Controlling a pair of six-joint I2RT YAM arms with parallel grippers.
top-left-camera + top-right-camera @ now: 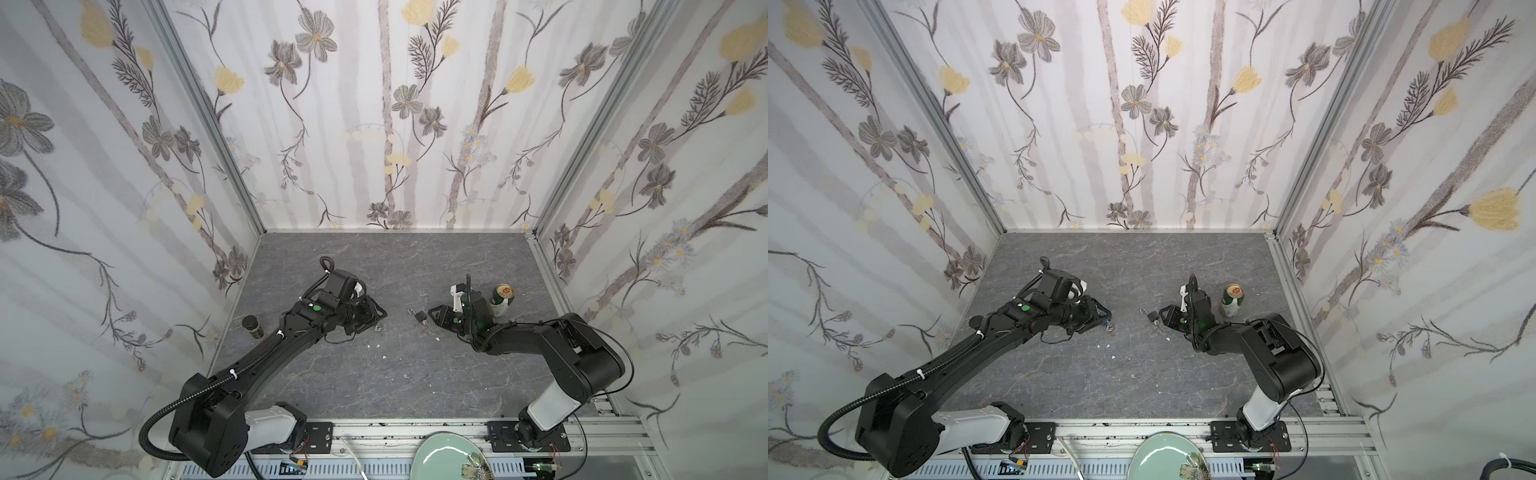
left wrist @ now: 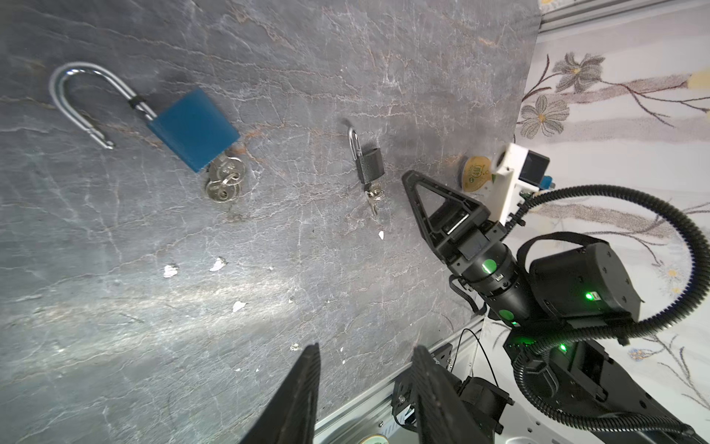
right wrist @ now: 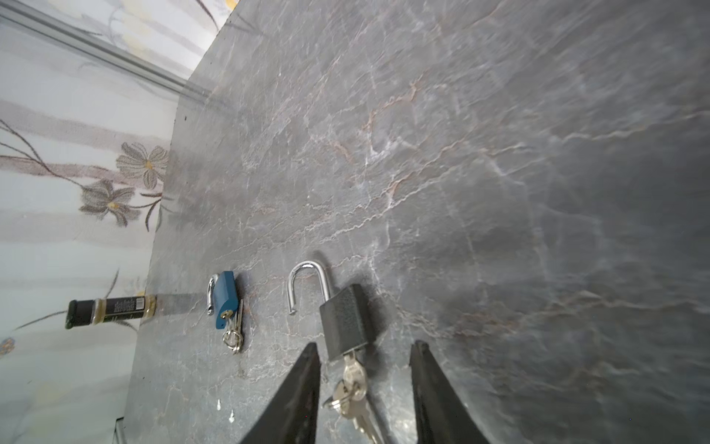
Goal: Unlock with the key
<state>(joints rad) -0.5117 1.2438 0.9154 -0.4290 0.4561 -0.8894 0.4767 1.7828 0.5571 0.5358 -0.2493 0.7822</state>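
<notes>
The grey padlock lies flat on the counter, right of centre. Its long axis runs slantwise: the shackle points far-left, and the key in its base points near-right, straight at the right end effector. The body is a dark, matt, finely textured metal block. The shackle is a bright chrome hoop, swung out with one leg free of the body. The silvery key is seated in the keyway, with spare keys fanned on a ring behind it.

The right end effector is spread. Its two black wedge-shaped fingers flank the key and the lock's base without touching either.

A blue padlock has a smooth rectangular body and a larger chrome shackle, also open, with keys in its base. It lies left of centre, beside the tips of the left end effector, which is likewise spread and holds nothing.

The counter is grey, veined, stone-patterned and dotted with small white flecks. A can stands just right of the right end effector.
</notes>
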